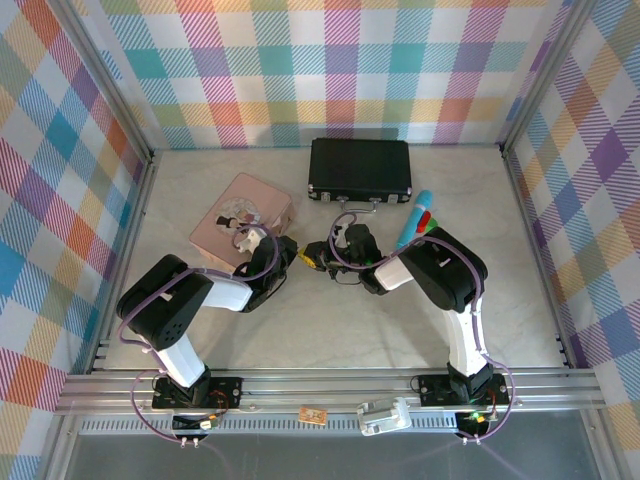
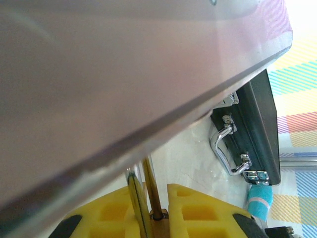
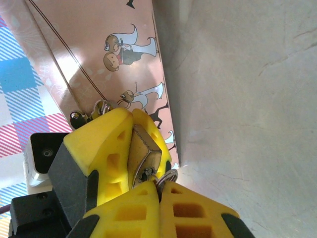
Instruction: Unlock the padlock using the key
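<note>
The yellow left gripper pinched the padlock, whose shackle rose toward a blurred pink tin close overhead. Beyond, on the bench, lay a black case with a silver handle.

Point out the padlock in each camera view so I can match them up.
Top external: the padlock sits mid-table, just right of the pink tin.
Left wrist: bottom centre, a thin brass-and-silver edge between yellow fingers, under the tin's side.
Right wrist: centre, its brass body clamped in yellow fingers, beside the tin's printed face.
Shared landmark: the pink tin.
</note>
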